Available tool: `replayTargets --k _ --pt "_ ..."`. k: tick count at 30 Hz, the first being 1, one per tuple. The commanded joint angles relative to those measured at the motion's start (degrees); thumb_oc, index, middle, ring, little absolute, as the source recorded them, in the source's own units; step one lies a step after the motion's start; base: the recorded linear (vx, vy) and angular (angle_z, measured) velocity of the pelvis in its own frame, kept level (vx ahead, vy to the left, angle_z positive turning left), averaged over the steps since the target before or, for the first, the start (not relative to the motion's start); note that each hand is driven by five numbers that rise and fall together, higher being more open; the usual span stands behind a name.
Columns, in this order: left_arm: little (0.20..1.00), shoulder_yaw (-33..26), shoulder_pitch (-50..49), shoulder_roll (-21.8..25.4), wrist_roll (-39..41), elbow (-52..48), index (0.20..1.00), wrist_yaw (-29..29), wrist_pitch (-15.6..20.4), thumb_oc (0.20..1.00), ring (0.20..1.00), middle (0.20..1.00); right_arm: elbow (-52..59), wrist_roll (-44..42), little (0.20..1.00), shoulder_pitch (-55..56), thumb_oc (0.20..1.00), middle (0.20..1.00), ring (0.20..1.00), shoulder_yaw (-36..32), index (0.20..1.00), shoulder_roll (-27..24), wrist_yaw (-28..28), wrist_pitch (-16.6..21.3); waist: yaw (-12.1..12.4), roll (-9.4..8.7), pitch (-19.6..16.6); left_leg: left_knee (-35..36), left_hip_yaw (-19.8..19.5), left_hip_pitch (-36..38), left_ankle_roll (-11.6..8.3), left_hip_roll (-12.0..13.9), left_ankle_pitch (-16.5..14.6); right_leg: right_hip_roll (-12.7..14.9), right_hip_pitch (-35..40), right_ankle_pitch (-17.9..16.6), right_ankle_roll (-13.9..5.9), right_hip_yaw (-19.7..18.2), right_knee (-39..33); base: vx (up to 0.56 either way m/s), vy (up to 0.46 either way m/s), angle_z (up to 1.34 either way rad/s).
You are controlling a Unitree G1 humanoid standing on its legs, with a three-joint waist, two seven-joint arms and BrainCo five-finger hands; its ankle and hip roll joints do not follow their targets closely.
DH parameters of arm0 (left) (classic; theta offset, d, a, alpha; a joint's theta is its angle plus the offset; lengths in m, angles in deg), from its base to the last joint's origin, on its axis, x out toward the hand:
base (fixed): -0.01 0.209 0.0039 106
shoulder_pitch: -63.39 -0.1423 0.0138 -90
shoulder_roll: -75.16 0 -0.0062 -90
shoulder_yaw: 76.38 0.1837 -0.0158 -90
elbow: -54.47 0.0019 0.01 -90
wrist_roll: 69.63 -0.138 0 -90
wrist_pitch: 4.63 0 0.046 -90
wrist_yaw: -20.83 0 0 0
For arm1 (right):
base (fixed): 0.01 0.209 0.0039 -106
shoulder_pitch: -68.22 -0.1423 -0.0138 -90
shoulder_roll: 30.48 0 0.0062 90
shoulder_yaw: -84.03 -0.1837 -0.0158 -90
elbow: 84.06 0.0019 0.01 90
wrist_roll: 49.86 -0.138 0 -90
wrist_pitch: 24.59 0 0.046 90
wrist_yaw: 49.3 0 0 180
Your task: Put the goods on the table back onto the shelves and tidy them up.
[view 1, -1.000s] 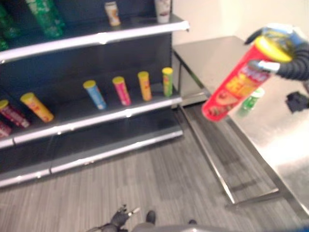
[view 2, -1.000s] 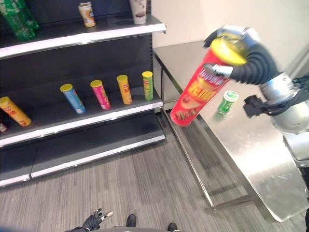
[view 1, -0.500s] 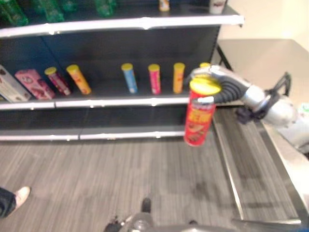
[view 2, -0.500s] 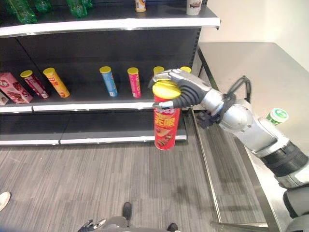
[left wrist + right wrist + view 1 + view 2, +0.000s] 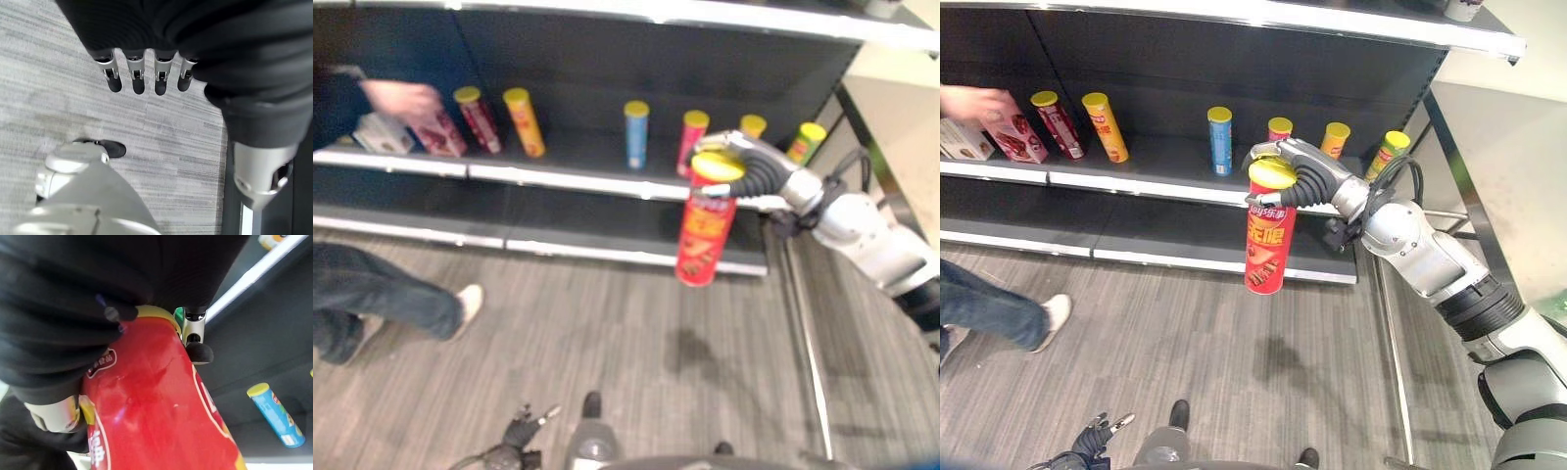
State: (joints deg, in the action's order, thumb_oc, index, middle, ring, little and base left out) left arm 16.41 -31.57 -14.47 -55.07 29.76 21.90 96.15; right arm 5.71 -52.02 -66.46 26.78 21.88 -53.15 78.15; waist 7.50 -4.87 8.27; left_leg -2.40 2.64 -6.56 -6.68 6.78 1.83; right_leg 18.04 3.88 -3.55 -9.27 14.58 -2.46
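Observation:
A tall red can with a yellow lid hangs upright above the floor, in front of the middle shelf. My right hand is shut on its top end, fingers curled over the lid; the right wrist view shows the red can close up under the palm. It hangs just before the pink can in the shelf's row, between a blue can and an orange can. My left hand hangs low over the floor, fingers relaxed and holding nothing.
A green can ends the row at the right; a yellow-orange can and a dark red one lean further left. A person's hand reaches a pink box; their shoe is on the floor. The steel table stands right.
The camera has swung left, so the table has slid to the right edge. A person has come in at the left, reaching to the shelf. The red can stays in my right hand.

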Motion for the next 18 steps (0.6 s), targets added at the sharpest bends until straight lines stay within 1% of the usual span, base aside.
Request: replayTargets --k 1,5,6,7,8,9,10,11,12,13,14,15,16,18 --pt "1.000 3.6 0.2 1.7 -1.7 -0.4 1.000 0.4 1.1 1.000 1.000 1.000 1.8 -0.4 0.200 -3.2 0.200 0.200 0.200 -2.4 0.200 -1.9 2.5 0.9 0.9 -0.49 -3.2 3.6 -1.4 -1.3 -1.88 5.8 3.0 6.0 -0.6 -11.3 -3.79 -3.0 -1.9 0.00 0.000 0.10" --pt "1.000 3.6 0.2 1.7 -1.7 -0.4 1.000 0.4 1.1 1.000 1.000 1.000 1.8 -0.4 0.200 -3.2 0.200 0.200 0.200 -2.4 0.200 -1.9 2.5 0.9 0.9 -0.49 -3.2 3.6 -1.4 -1.3 -1.88 5.8 3.0 6.0 -0.6 -11.3 -3.79 -3.0 -1.9 0.01 0.031 -0.05" --pt "1.000 4.0 0.8 2.5 -2.0 -0.5 1.000 0.4 0.9 1.000 1.000 1.000 1.9 -0.5 0.200 -3.3 0.200 0.200 0.200 -2.1 0.200 -1.8 2.7 0.8 0.4 -0.66 -2.6 3.3 -1.8 -1.4 -0.63 4.2 2.7 5.4 -2.4 -12.5 -2.21 -7.2 1.1 0.02 0.124 0.01" --pt "1.000 4.0 0.8 2.5 -2.0 -0.5 1.000 0.4 0.9 1.000 1.000 1.000 1.9 -0.5 0.200 -3.3 0.200 0.200 0.200 -2.1 0.200 -1.8 2.7 0.8 0.4 -0.68 -2.6 3.3 -1.8 -1.5 -0.63 4.2 2.7 5.4 -2.5 -12.5 -2.21 -7.2 1.2 0.11 0.385 0.10" --pt "1.000 3.6 2.0 4.3 -2.1 -0.2 1.000 -0.2 0.6 1.000 1.000 1.000 0.9 -0.8 0.200 -2.6 0.200 0.200 0.200 -2.4 0.200 -1.6 2.5 0.6 -0.7 -0.28 -1.7 5.9 -3.6 0.2 1.20 1.5 3.3 -0.4 -5.6 -10.3 -0.15 -14.9 5.5 0.20 0.460 0.11" --pt "1.000 3.5 2.5 5.3 -2.0 0.1 1.000 -0.5 0.5 1.000 1.000 1.000 0.1 -1.0 0.200 -3.1 0.200 0.200 0.200 -2.5 0.200 -1.2 2.4 0.5 -0.9 -0.35 -1.6 7.4 -4.4 1.1 2.43 -0.2 3.8 -5.1 -6.5 -6.8 0.95 -16.0 7.0 0.25 0.535 0.13" --pt "1.000 3.6 2.9 5.6 -1.8 0.1 1.000 -0.5 0.4 1.000 1.000 1.000 -0.5 -1.5 0.200 -4.0 0.200 0.200 0.200 -1.9 0.200 -0.8 2.3 0.7 -1.2 -0.57 -1.5 7.4 -4.6 1.2 2.84 -0.8 3.3 -7.4 -7.3 -4.6 1.63 -15.1 6.5 0.22 0.345 0.25" --pt "1.000 3.3 3.5 5.8 -0.7 0.3 1.000 -0.1 0.3 1.000 1.000 1.000 -2.1 -2.4 0.200 -6.7 0.200 0.200 0.200 -0.1 0.200 0.0 2.4 0.9 -1.3 -1.03 -0.8 7.4 -4.6 1.5 3.31 -2.3 2.8 -11.9 -9.3 -2.9 2.43 -13.5 5.1 0.18 0.225 0.26" --pt "1.000 2.9 3.7 5.2 0.8 1.0 1.000 0.2 0.1 1.000 1.000 1.000 -5.8 -3.0 0.200 -9.7 0.200 0.200 0.200 2.1 0.200 0.8 2.6 0.8 -1.4 -1.51 0.2 7.4 -5.4 2.1 3.74 -4.4 2.5 -16.0 -12.2 -3.3 2.56 -12.7 3.7 0.41 0.219 0.00" --pt "1.000 4.4 3.8 3.1 2.0 0.6 1.000 0.4 0.7 1.000 1.000 1.000 -13.8 -2.0 0.200 -16.3 0.200 0.200 0.200 4.9 0.200 -0.3 5.1 -0.6 -1.5 -2.04 1.5 7.4 -6.0 4.0 3.76 -7.4 0.7 -16.7 -9.6 -4.1 3.67 -10.1 -1.5 0.38 0.145 -0.09" --pt "1.000 4.3 3.5 2.6 3.3 0.0 1.000 0.5 0.8 1.000 1.000 1.000 -14.6 -2.0 0.200 -16.5 0.200 0.200 0.200 4.8 0.200 0.5 5.3 -0.9 -1.3 -2.05 2.0 4.9 -5.8 3.4 3.62 -7.6 0.0 -16.1 -9.4 -4.6 3.97 -9.8 -1.5 0.30 0.066 0.84" --pt "1.000 4.3 3.5 2.6 3.3 -0.1 1.000 0.5 0.8 1.000 1.000 1.000 -14.6 -2.0 0.200 -16.5 0.200 0.200 0.200 4.8 0.200 0.5 5.3 -0.8 -1.4 -2.03 2.0 4.6 -5.8 3.3 3.61 -7.6 -0.1 -16.1 -9.3 -4.6 3.97 -9.7 -1.5 0.10 -0.015 1.54" --pt "1.000 4.5 3.1 2.0 3.2 -0.5 1.000 0.5 0.7 1.000 1.000 1.000 -15.4 -1.7 0.200 -15.9 0.200 0.200 0.200 4.2 0.200 1.4 5.8 -1.0 -1.2 -1.89 2.2 1.1 -5.5 2.1 3.24 -7.6 -1.5 -15.6 -8.7 -4.5 4.21 -9.3 -1.7 0.11 -0.006 1.54" --pt "1.000 4.7 2.6 1.3 2.6 0.1 1.000 0.4 0.4 1.000 1.000 1.000 -16.1 -1.3 0.200 -14.8 0.200 0.200 0.200 3.4 0.200 2.7 5.9 -1.2 -1.2 -1.63 1.7 0.7 -4.7 2.3 3.18 -7.4 -2.0 -15.5 -7.7 -4.1 4.24 -8.9 -2.1 0.14 -0.005 0.46"
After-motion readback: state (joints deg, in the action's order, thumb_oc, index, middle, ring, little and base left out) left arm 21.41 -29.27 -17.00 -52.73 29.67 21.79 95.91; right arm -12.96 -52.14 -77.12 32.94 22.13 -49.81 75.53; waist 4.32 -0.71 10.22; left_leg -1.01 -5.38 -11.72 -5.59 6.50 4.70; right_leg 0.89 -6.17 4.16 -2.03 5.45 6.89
